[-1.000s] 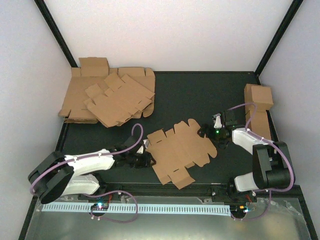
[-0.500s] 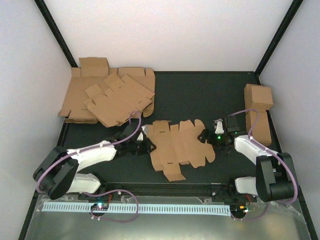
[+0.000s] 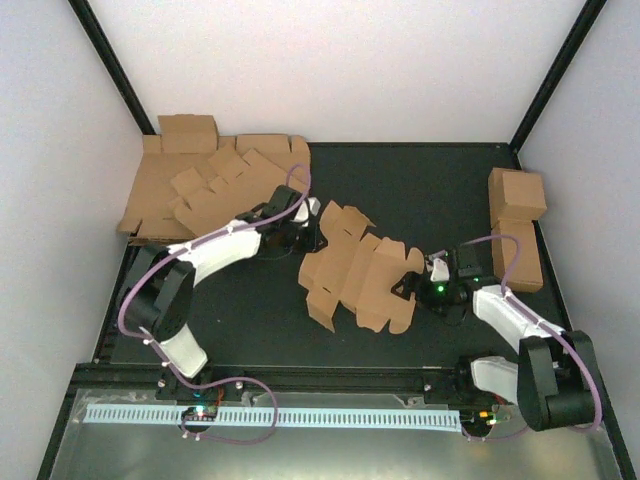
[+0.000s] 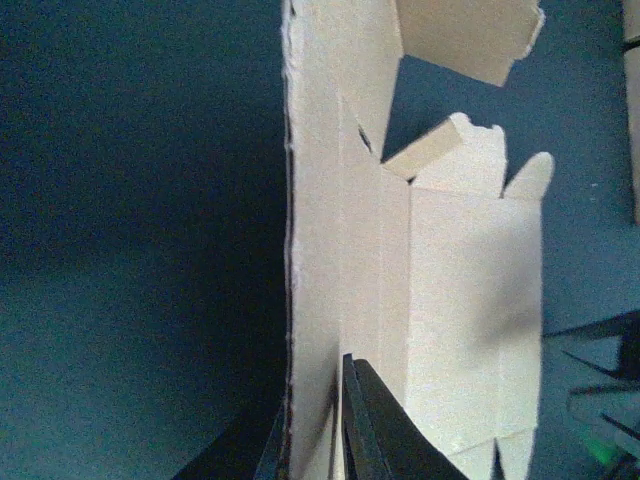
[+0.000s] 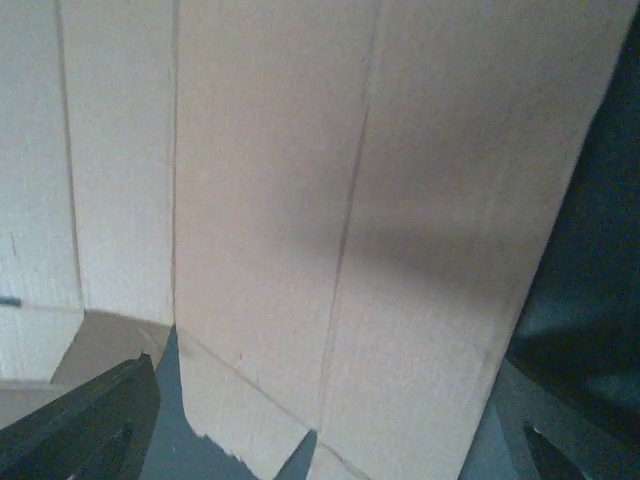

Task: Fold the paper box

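Observation:
The paper box [image 3: 362, 277] is a brown die-cut cardboard blank lying mid-table, partly lifted, with its tabbed flaps sticking up. My left gripper [image 3: 304, 226] is at its far left corner. In the left wrist view its jaws [image 4: 315, 405] are pinched shut on a thin edge panel of the paper box [image 4: 450, 290]. My right gripper [image 3: 416, 286] sits at the blank's right edge. In the right wrist view it [image 5: 325, 400] stands wide open, a creased panel of the paper box [image 5: 300, 200] filling the space ahead of the fingers [image 5: 90, 420].
A stack of flat brown blanks [image 3: 190, 195] lies at the far left, just behind my left arm. Folded brown cartons [image 3: 520, 225] stand along the right wall. The table's black frame edge [image 3: 330, 372] runs along the near side.
My left arm swung away from me toward the far left and its jaws closed on the blank's edge. The blank turned and rose on that side. My right gripper slid slightly nearer, still open.

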